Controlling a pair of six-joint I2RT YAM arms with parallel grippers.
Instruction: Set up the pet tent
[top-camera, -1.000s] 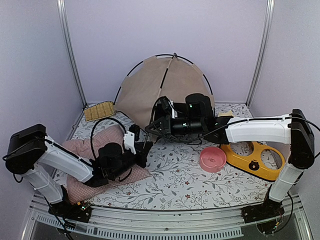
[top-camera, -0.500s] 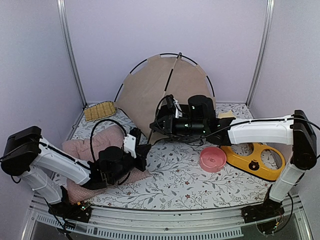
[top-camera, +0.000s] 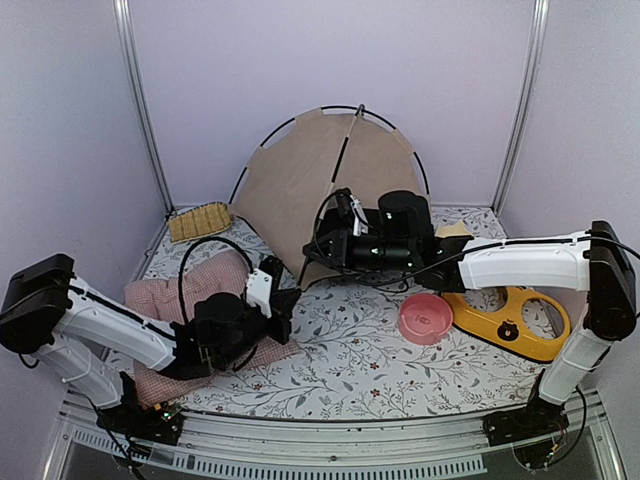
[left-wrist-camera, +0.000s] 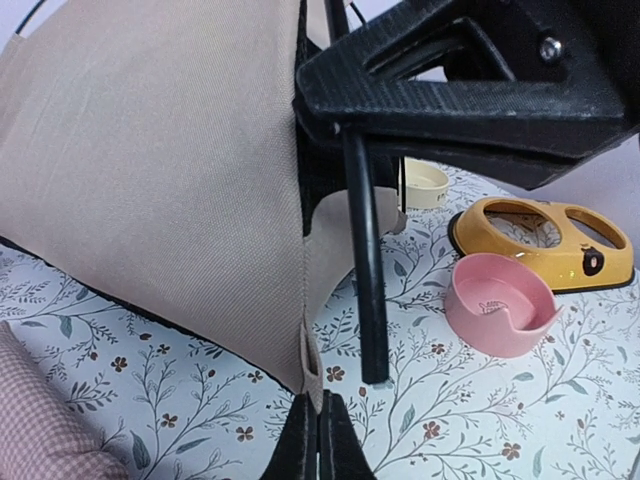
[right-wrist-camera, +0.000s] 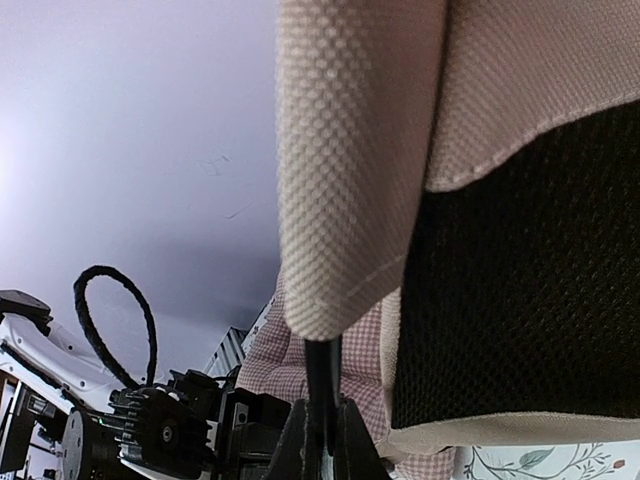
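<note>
The pet tent (top-camera: 300, 175) stands half-raised at the back of the table (top-camera: 350, 375), its beige fabric fanned out against the rear wall under a black arch. One thin black pole (left-wrist-camera: 365, 250) runs down from the peak, and its foot hangs free above the flowered cloth by the fabric's lower corner.

The right gripper (right-wrist-camera: 322, 405) reaches in from the right, with its fingers clamped tight on that pole partway up. The left gripper (left-wrist-camera: 318, 425) sits low at the tent's bottom corner, its fingers pressed together right where the hem ends. I cannot tell whether any cloth is caught between them. The left arm lies across the pink checked cushion (top-camera: 165, 295) at the front left.

To the right of the pole are a pink bowl (top-camera: 425, 318) and, just beyond it, a yellow double feeder (top-camera: 505, 320). A small cream dish (left-wrist-camera: 425, 183) sits further back. A woven tan mat (top-camera: 200, 220) lies in the back left corner, beside the tent's edge.
</note>
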